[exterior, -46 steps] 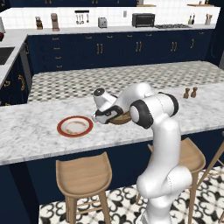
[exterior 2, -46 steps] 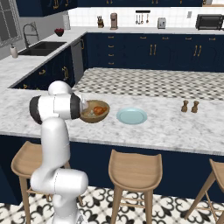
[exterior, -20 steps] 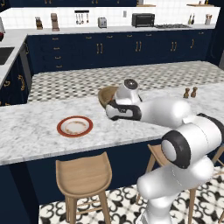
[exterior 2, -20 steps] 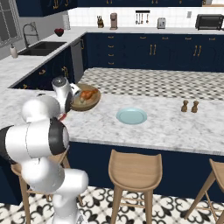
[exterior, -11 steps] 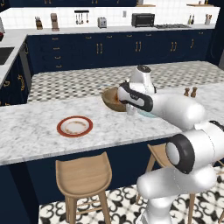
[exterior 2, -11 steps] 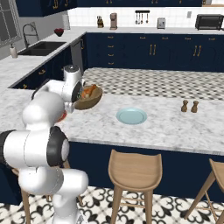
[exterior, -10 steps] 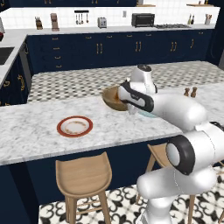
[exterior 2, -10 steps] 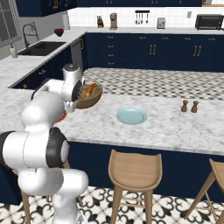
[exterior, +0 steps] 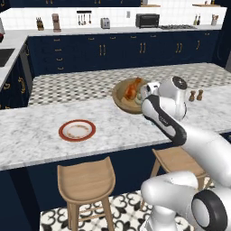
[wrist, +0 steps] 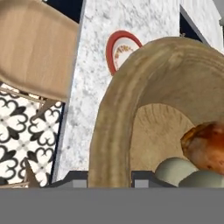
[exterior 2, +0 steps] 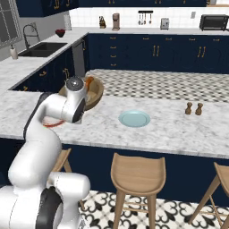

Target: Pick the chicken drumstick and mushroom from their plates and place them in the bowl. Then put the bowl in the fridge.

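Left base view, from left to right: the red-rimmed plate lies bare on the near side of the marble island counter, with a wooden stool below the counter edge. Further right, the wooden bowl is lifted off the counter and tipped toward the camera, so its inside shows the orange-brown chicken drumstick with the pale mushroom just beside it. The gripper is at the bowl's right rim, its jaws pinched on that rim. Right of the arm, two small brown shakers stand on the counter.

In the right base view, the sink sits in the far left counter. The bowl is partly hidden behind the arm's wrist, held above the island, with a bit of the drumstick showing over it. The light blue plate lies flat on the counter to the right, apart from the bowl, and the shakers stand well to its right.

In the hand view, a stool seat fills the upper left, then the counter with the red-rimmed plate. The bowl rim runs down between the two finger tips, which clamp it. The mushroom and drumstick lie inside at right.
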You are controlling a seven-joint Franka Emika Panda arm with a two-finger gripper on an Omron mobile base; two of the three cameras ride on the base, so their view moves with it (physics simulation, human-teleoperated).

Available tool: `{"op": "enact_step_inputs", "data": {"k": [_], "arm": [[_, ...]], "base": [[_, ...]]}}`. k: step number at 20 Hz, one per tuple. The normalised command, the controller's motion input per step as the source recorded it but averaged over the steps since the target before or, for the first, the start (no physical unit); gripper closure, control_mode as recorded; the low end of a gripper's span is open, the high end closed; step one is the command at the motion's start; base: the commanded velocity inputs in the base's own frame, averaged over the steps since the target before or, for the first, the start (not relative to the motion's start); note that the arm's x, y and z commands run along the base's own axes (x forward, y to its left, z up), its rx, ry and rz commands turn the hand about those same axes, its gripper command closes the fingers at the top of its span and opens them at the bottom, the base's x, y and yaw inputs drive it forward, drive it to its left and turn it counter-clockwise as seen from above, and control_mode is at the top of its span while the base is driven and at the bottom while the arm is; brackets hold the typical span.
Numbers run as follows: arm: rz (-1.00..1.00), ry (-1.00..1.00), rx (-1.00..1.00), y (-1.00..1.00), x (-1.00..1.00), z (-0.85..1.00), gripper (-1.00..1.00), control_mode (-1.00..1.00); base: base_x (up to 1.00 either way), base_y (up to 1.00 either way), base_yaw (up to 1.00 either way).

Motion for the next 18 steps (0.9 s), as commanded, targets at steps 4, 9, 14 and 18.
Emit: {"op": "enact_step_inputs", "data": {"k": [4,9,14,18], "arm": [[-0.18,0.23,0.17,0.00,-0.66,0.46,1.00,-1.00],[-0.09,0.28,0.26,-0.20,-0.38,0.16,1.00,-1.00],[-0.01,-0.01,-0.06,-0.08,-0.41,-0.16,1.00,-1.00],[-0.01,-0.04,-0.15,-0.04,-0.43,-0.34,1.00,-1.00]], "base": [[0.00,0.00,0.00],[0.00,0.00,0.00],[0.00,0.00,0.00],[0.00,0.00,0.00]]}}
